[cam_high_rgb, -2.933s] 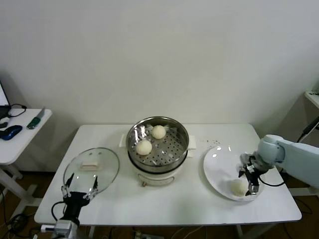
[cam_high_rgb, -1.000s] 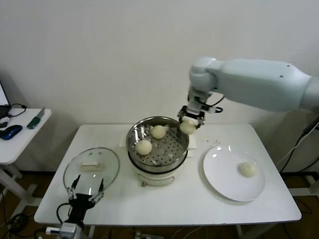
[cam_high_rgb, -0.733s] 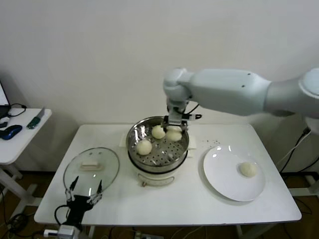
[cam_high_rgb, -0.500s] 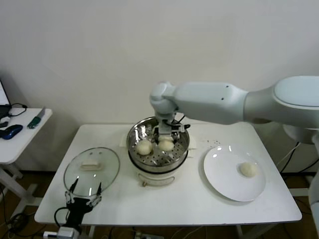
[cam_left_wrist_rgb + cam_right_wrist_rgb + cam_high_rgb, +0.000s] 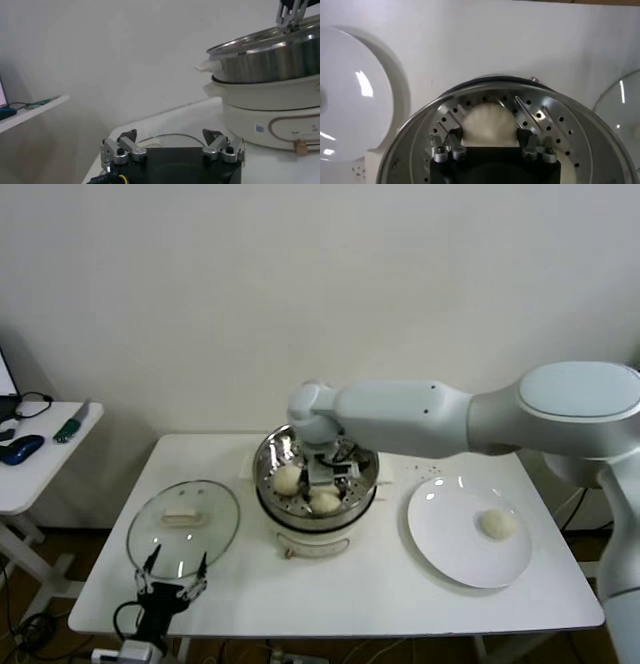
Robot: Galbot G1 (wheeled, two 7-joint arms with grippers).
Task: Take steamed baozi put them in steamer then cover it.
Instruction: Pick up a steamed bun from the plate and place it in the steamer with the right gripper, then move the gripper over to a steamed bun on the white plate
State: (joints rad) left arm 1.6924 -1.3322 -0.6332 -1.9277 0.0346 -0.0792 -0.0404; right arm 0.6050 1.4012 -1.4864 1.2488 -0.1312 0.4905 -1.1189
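the right gripper (image 5: pixel 326 487) reaches down inside the steamer (image 5: pixel 275 452), its fingers parted around 1 baozi (image 5: pixel 487 123) resting on the perforated floor; whether they still press it i cannot tell. a 2nd baozi (image 5: pixel 288 478) sits just beside it, a 3rd (image 5: pixel 496 524) well apart on the white plate (image 5: pixel 440 529). the left gripper (image 5: pixel 170 575) waits spread wide and empty near the glass lid (image 5: pixel 184 521).

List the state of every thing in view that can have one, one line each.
steamer: uncovered, on its white cooker base.
glass lid: off, lying flat on the table left of the steamer.
baozi at the right gripper: down in the steamer, between the fingers.
second baozi: in the steamer.
last baozi: on the plate.
plate: holding one baozi.
right gripper: lowered into the steamer.
left gripper: open, parked by the lid.
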